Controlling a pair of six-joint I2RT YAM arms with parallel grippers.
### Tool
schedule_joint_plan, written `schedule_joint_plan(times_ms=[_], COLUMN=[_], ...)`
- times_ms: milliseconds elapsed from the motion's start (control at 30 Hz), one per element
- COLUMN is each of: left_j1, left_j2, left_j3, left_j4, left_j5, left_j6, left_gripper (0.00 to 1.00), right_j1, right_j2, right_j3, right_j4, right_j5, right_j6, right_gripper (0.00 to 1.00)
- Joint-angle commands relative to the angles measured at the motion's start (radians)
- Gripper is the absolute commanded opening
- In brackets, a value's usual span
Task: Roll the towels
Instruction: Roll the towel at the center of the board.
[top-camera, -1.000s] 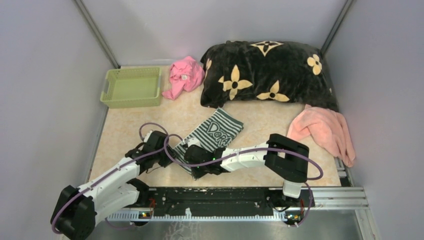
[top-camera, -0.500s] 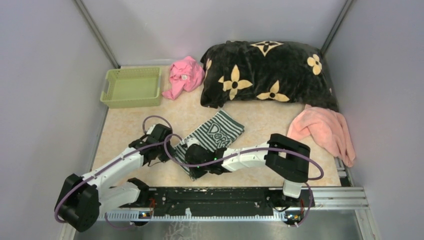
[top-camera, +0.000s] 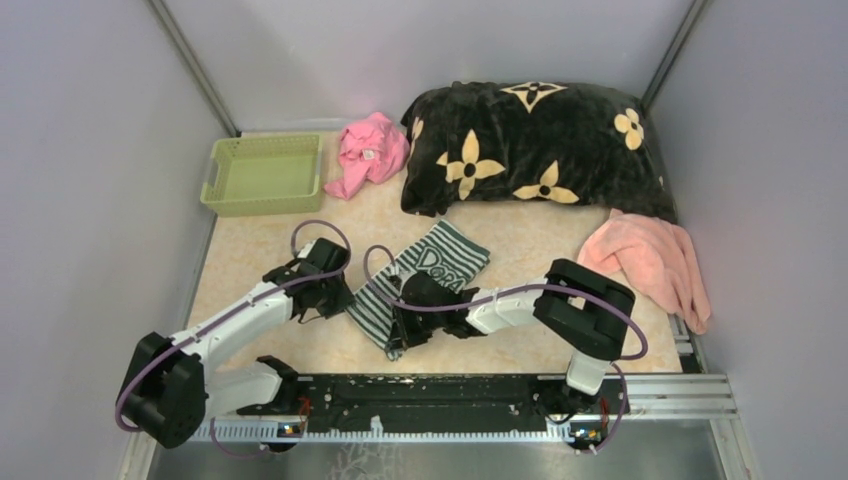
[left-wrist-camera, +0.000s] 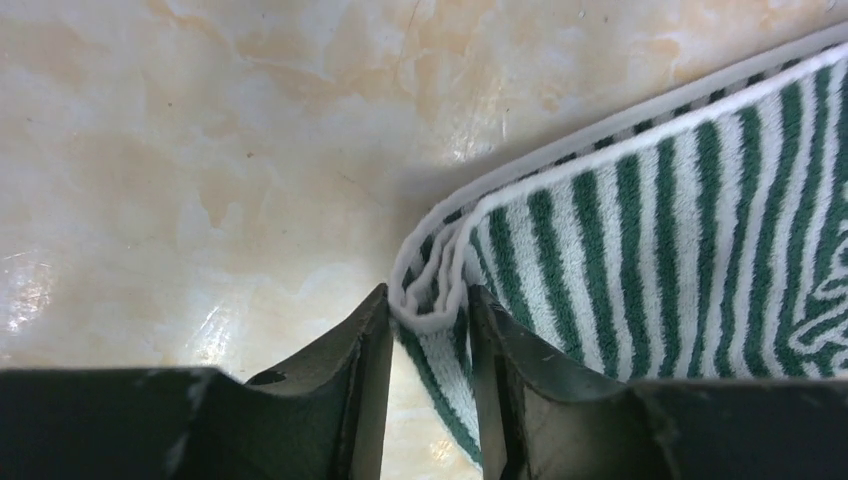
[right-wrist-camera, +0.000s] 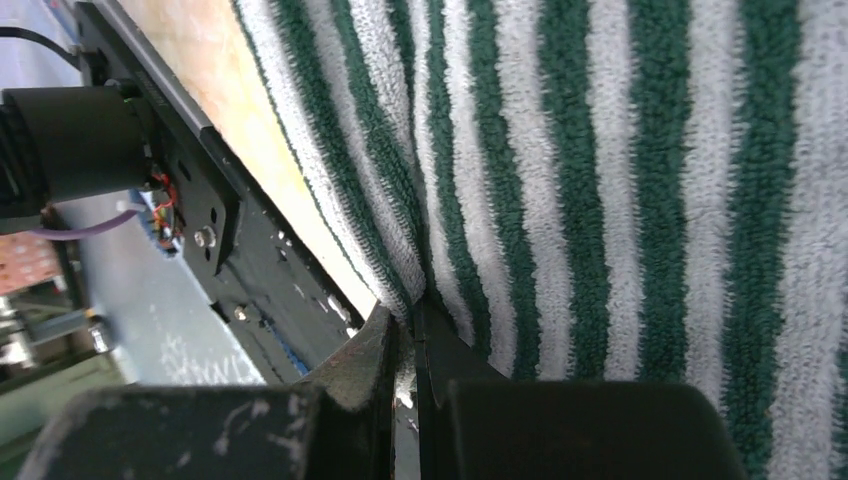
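Top view: striped towel (top-camera: 430, 275) lay flat and slanted mid-table, its near end between the two arms; left gripper (top-camera: 338, 302) sat at the near-left corner and right gripper (top-camera: 398, 332) at the near edge, judged to be pinning both ends of that short hem so a roll could start evenly. Salmon towel (top-camera: 648, 262) lay crumpled at the right side, untouched, well apart from both arms. Blanket (top-camera: 535, 145) filled the far right, basket (top-camera: 262, 175) the far left, a bright pink cloth (top-camera: 368, 150) bunched between them. Left wrist view: jaws narrow, pinching the bunched white-bound corner of the striped towel, corner lifted slightly off the top. Right wrist view: jaws almost together, nipping a thin fold of the green-and-white pile near the towel's edge, with the rail (right-wrist-camera: 250, 260) just beyond. Table (top-camera: 290, 245) was glossy beige marble-look, likely to let terry slide unless both holds stay tight; plain grey-lilac walls (top-camera: 90, 150) enclosed three sides
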Motion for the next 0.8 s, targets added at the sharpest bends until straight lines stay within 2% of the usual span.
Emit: schedule_joint_plan(times_ms=[0, 133, 333, 567, 767], left_j1=[0.002, 0.002, 0.002, 0.001, 0.002], left_j2=[0.004, -0.008, -0.113, -0.314, -0.364], left_j3=[0.051, 0.071, 0.060, -0.012, -0.108], left_j4=[0.015, 0.024, -0.038, -0.129, -0.061], left_j5=[-0.040, -0.030, -0.038, 0.008, 0.139], left_j6=[0.040, 0.064, 0.081, 0.072, 0.057], left_gripper=[0.42, 0.48, 0.62, 0.65, 0.64], right_j1=[-0.056, -0.104, -0.160, -0.201, -0.213], right_j2=[-0.035, -0.033, -0.013, 0.023, 0.056], right_j3=[-0.053, -0.105, -0.122, -0.118, -0.112], right_j4=[0.137, 0.239, 0.271, 0.303, 0.302], right_j5=[-0.165, -0.242, -0.325, -0.388, -0.401], right_j6=[0.080, 0.142, 0.175, 0.203, 0.207], right_gripper=[0.00, 0.00, 0.00, 0.00, 0.00])
